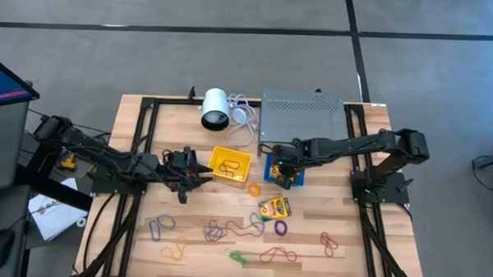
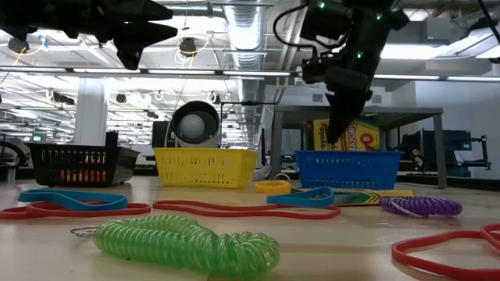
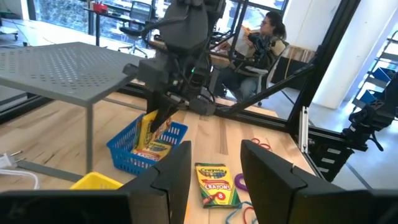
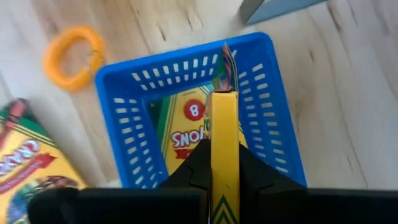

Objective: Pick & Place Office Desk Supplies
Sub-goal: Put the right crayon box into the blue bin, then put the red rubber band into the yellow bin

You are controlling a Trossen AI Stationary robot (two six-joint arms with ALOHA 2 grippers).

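My right gripper (image 1: 283, 168) hangs over the blue basket (image 1: 269, 169), shut on a yellow-and-green crayon box (image 4: 224, 118) seen edge-on. A second crayon box (image 4: 186, 134) lies inside that basket. A third (image 1: 274, 208) lies flat on the table nearer the front, beside an orange ring (image 1: 255, 189) and a purple ring (image 1: 281, 228). My left gripper (image 3: 214, 171) hovers level and open by the yellow basket (image 1: 231, 163), nothing between its fingers. Coloured rubber bands (image 1: 227, 230) lie across the table's near half. My right gripper pinches the crayon box between its two fingers (image 4: 198, 163), one on each broad face, at its upper part (image 4: 224, 158). The fingers come steeply from above. The box stands on end, tilted, its lower end (image 3: 151, 127) down inside the blue basket over the box lying there.
A grey perforated rack (image 1: 303, 116) stands right behind the blue basket. A white cylinder (image 1: 216, 107) with its cable lies at the back centre. A green coil (image 2: 187, 243) lies near the front edge. Black frame rails (image 1: 139, 143) run along both table sides.
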